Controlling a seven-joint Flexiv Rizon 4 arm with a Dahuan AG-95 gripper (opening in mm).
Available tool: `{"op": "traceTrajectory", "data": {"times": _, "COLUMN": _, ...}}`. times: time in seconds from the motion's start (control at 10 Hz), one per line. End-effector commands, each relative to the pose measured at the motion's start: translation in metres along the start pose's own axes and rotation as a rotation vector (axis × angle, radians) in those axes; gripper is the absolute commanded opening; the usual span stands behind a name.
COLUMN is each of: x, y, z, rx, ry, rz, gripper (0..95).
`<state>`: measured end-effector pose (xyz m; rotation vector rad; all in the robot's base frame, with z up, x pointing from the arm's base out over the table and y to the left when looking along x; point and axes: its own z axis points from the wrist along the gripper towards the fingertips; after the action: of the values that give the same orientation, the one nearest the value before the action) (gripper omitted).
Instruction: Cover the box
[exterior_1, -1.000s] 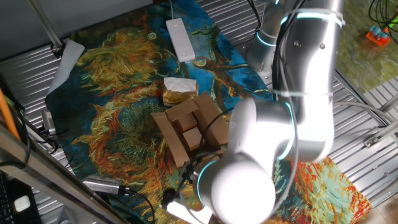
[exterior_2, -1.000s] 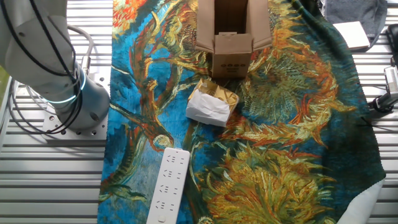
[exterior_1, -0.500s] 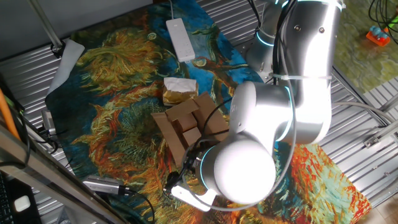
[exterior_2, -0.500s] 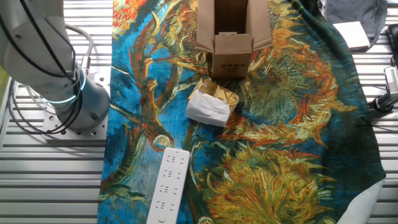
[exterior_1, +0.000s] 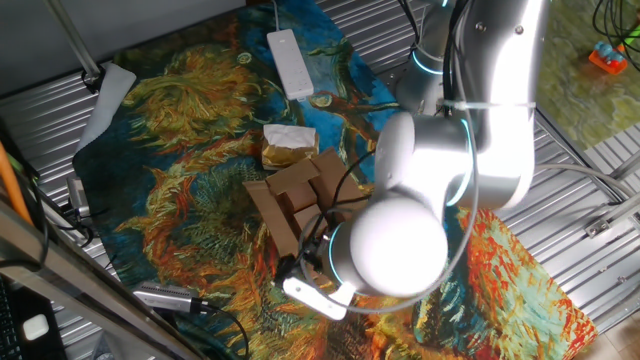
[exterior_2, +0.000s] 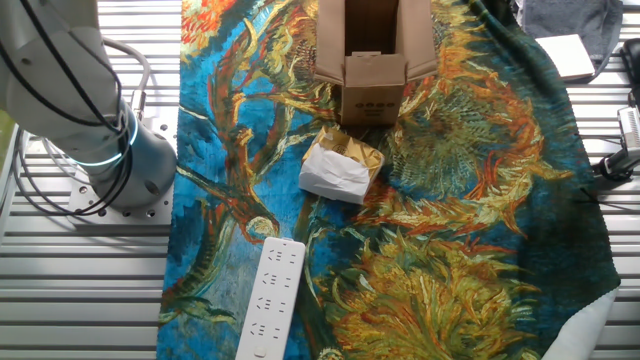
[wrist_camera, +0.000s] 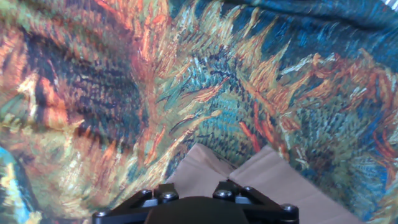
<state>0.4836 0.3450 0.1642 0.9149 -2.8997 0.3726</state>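
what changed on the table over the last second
Only the arm moved: in one fixed view its big round joint rose and shifted right, closer to the box. Nothing was grasped or released. The box, flaps open, the crumpled paper packet and the white power strip kept their places.

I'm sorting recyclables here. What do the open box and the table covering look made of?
The box looks like plain brown corrugated cardboard, matte, with creased, folded flaps. The table covering seems to be printed fabric: it drapes and wrinkles at the edges, with a painted sunflower pattern and a slight sheen.
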Motion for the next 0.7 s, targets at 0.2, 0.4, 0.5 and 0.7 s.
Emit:
{"op": "traceTrajectory", "data": {"times": 0.2, "x": -0.001, "y": 0.006, "z": 0.004, "rx": 0.006, "ry": -0.010, "rz": 0.023, "gripper": 57.0}}
{"op": "traceTrajectory", "data": {"times": 0.4, "x": -0.003, "y": 0.004, "z": 0.008, "rx": 0.019, "ry": -0.018, "rz": 0.020, "gripper": 57.0}}
{"op": "traceTrajectory", "data": {"times": 0.5, "x": -0.006, "y": -0.001, "z": 0.012, "rx": 0.025, "ry": -0.026, "rz": -0.001, "gripper": 57.0}}
{"op": "traceTrajectory", "data": {"times": 0.7, "x": -0.013, "y": -0.018, "z": 0.009, "rx": 0.021, "ry": -0.033, "rz": -0.039, "gripper": 38.0}}
